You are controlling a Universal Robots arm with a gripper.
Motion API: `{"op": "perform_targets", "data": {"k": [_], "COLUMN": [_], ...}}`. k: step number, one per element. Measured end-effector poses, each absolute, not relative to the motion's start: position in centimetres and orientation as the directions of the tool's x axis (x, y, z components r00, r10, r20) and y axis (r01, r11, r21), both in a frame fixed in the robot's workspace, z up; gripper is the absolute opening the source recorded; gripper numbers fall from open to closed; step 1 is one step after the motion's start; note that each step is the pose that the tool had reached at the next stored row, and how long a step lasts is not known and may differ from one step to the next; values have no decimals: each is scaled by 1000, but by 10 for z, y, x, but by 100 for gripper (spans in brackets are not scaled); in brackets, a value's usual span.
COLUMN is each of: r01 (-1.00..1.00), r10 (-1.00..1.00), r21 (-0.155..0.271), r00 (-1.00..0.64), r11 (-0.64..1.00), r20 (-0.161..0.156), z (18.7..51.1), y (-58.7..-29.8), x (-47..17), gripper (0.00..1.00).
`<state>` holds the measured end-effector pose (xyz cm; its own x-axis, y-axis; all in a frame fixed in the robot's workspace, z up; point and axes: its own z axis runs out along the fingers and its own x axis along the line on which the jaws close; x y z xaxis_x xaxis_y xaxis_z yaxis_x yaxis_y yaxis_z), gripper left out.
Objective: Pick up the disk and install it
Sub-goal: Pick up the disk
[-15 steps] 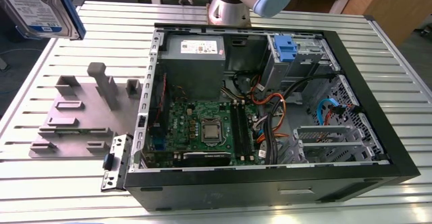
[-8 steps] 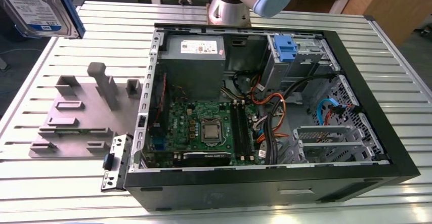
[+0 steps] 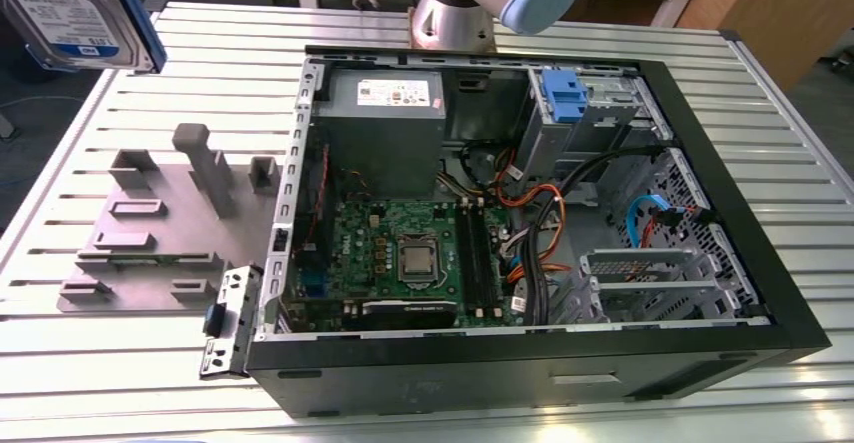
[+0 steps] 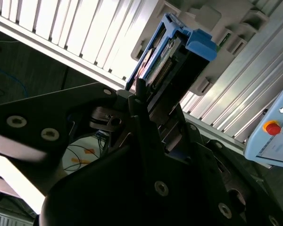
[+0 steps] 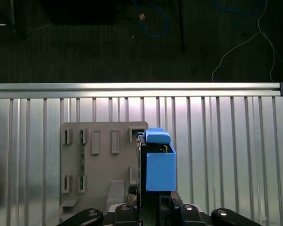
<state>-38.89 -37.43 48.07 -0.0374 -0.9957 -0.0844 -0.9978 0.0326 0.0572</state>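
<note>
Disk [image 3: 67,13]: silver drive, white-and-blue label, blue carrier frame; hangs clear above grey fixture plate [image 3: 147,233]. Gripper [image 5: 153,198] jaws clamped on disk

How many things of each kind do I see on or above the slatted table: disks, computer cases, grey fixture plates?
disk, held in the gripper: 1
open computer case: 1
grey fixture plate: 1
Total: 3

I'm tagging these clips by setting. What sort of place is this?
Probably a robotics lab or test bench for computer assembly: an open desktop computer case lies on a slatted aluminium table, a grey parts fixture sits beside it, and the robot arm's base stands by the case.
</note>
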Motion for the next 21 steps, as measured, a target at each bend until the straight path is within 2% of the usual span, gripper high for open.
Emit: {"op": "perform_targets", "data": {"k": [21], "r01": [-998], "r10": [-996], "r21": [57], "r00": [-37], "r11": [33], "r20": [-84], "z": [491], "y": [-374], "x": [-388], "gripper": [35]}}
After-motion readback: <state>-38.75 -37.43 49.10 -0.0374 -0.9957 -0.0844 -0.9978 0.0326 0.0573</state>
